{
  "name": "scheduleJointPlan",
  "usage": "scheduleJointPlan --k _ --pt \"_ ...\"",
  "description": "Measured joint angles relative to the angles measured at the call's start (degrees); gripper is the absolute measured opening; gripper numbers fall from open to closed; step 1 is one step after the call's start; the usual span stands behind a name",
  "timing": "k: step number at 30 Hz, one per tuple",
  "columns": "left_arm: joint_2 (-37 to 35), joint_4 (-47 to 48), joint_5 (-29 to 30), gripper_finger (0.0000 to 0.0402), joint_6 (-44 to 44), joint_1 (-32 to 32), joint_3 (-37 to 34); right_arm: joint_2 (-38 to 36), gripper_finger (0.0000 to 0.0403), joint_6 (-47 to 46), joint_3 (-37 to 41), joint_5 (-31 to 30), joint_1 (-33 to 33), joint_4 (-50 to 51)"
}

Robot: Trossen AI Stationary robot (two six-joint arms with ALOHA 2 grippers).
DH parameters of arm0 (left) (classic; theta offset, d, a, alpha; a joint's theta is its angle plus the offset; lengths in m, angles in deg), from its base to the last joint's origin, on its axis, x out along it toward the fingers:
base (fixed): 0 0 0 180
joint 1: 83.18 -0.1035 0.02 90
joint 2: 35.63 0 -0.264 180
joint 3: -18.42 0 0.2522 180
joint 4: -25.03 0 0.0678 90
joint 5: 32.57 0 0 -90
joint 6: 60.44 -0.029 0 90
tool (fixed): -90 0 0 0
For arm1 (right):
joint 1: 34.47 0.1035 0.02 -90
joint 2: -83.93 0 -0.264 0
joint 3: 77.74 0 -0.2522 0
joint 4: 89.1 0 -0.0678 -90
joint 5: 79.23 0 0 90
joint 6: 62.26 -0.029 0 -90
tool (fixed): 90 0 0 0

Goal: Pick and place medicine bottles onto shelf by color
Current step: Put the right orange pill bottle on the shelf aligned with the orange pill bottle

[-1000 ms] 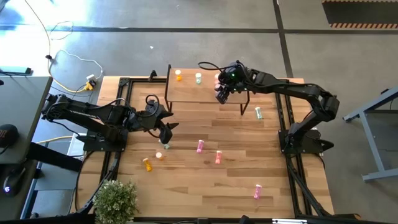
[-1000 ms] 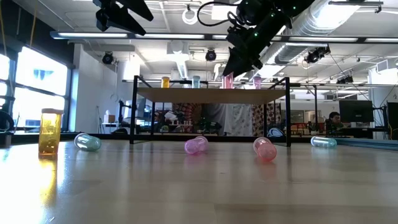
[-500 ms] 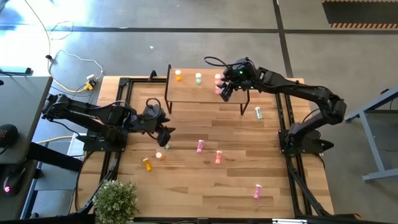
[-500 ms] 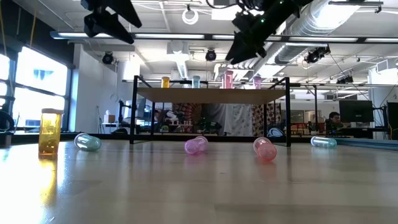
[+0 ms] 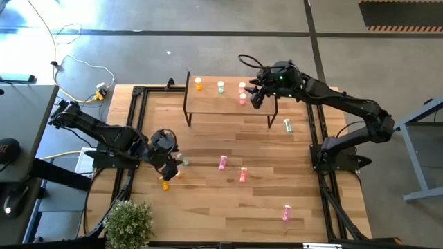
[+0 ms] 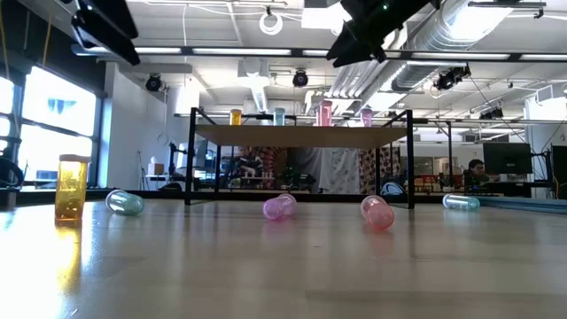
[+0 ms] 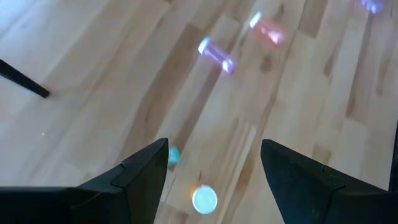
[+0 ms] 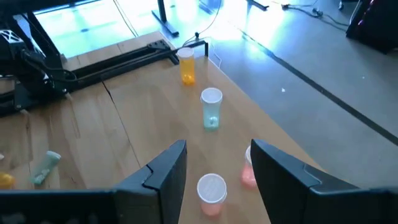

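Left claw (image 7: pixel 211 171) open, empty, hovering over upright orange bottle (image 7: pixel 204 198) on wood surface (image 5: pixel 228 194). Descend straight, centre pale cap between fingers, avoid pale green bottle (image 7: pixel 173 155) beside. Right claw (image 8: pixel 214 165) open, empty, above light-wood shelf (image 5: pixel 214 104).

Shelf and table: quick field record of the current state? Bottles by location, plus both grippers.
shelf: five bottles upright, most along its far edge
on shelf: orange bottle, green bottle, two salmon-red bottles, purple bottle
on table: green bottle lying beyond shelf's right end, magenta bottle, salmon-red bottle, magenta bottle at near right
left gripper: open, high over table above an upright orange bottle
right gripper: open, empty, above shelf's right end
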Motion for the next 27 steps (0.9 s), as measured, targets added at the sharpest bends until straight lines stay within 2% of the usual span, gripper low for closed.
scheduleJointPlan --k 7,14,22,27 --pt "0.0 -3.7 0.0 0.0245 5.0 5.3 -8.5 0.0 0.017 0.0 0.0 -0.4 0.0 0.3" --pt "0.0 -11.1 -0.4 0.0245 6.9 6.7 -16.2 0.0 0.017 -0.1 0.0 -0.4 0.0 0.3" --pt "0.4 -16.7 -0.9 0.0245 7.7 6.7 -21.0 0.1 0.017 -0.2 0.0 -0.4 0.0 0.3" --pt "4.4 -18.5 -1.5 0.0245 7.7 6.7 -21.9 0.1 0.017 -0.2 0.0 -0.4 0.0 0.3"
